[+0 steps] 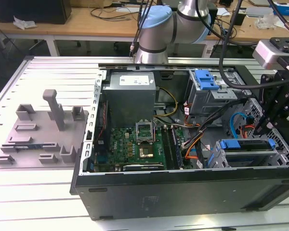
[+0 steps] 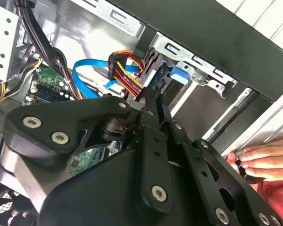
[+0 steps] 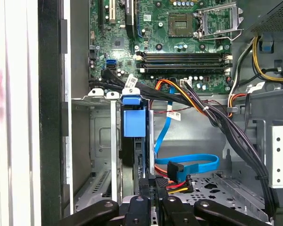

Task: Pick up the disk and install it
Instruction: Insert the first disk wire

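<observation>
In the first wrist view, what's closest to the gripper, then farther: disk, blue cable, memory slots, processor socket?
From the gripper:
1. disk, in the drive cage, right at it.
2. blue cable, beside the cage.
3. memory slots, on the motherboard.
4. processor socket, beyond the slots.

Open computer case (image 1: 183,192); tool (image 1: 261,131) at disk (image 1: 248,144) in drive cage (image 1: 241,162).
</observation>
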You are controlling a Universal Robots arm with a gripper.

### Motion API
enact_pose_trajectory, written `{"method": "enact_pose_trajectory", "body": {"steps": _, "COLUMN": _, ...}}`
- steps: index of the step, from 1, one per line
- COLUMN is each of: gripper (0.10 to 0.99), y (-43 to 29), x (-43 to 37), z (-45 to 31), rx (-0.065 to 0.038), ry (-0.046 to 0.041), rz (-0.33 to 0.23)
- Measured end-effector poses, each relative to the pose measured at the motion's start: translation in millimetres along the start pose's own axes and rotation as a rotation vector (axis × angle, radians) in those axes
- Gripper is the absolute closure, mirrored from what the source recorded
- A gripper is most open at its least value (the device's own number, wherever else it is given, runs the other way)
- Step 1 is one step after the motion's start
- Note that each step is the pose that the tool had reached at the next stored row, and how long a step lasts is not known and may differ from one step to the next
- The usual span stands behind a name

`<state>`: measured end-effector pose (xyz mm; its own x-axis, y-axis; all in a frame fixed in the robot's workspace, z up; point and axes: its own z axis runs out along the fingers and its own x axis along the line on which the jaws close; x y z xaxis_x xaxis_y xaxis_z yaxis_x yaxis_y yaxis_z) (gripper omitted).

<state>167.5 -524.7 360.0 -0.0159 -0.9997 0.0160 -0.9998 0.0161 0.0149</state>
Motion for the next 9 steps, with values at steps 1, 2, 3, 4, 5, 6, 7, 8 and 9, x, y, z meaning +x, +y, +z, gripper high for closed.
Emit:
{"method": "enact_pose_trajectory", "body": {"steps": 1, "gripper": 0.922, "y": 0.0, "x": 0.1, "z": -0.1, "rx": 0.0, "ry": 0.0012, "rz": 0.0}}
{"method": "enact_pose_trajectory", "body": {"steps": 2, "gripper": 0.922, "y": 0.0, "x": 0.0, "z": -0.1, "rx": 0.0, "ry": 0.0013, "rz": 0.0}}
{"method": "enact_pose_trajectory", "body": {"steps": 3, "gripper": 0.922, "y": 0.0, "x": 0.0, "z": -0.1, "rx": 0.0, "ry": 0.0015, "rz": 0.0}}
{"method": "enact_pose_trajectory", "body": {"steps": 4, "gripper": 0.922, "y": 0.0, "x": 0.0, "z": -0.2, "rx": 0.0, "ry": 0.0016, "rz": 0.0}}
{"method": "enact_pose_trajectory", "body": {"steps": 5, "gripper": 0.922, "y": 0.0, "x": 0.0, "z": -0.1, "rx": 0.0, "ry": 0.0015, "rz": 0.0}}
{"method": "enact_pose_trajectory", "body": {"steps": 6, "gripper": 0.922, "y": 0.0, "x": 0.0, "z": -0.1, "rx": 0.0, "ry": 0.0016, "rz": 0.0}}
{"method": "enact_pose_trajectory", "body": {"steps": 7, "gripper": 0.922, "y": 0.0, "x": 0.1, "z": -0.1, "rx": 0.0, "ry": 0.0016, "rz": 0.0}}
{"method": "enact_pose_trajectory", "body": {"steps": 8, "gripper": 0.922, "y": -0.1, "x": 0.5, "z": -0.1, "rx": 0.0, "ry": 0.0015, "rz": 0.0}}
{"method": "enact_pose_trajectory", "body": {"steps": 9, "gripper": 0.922, "y": -0.1, "x": 1.0, "z": -0.1, "rx": 0.0, "ry": 0.0015, "rz": 0.0}}
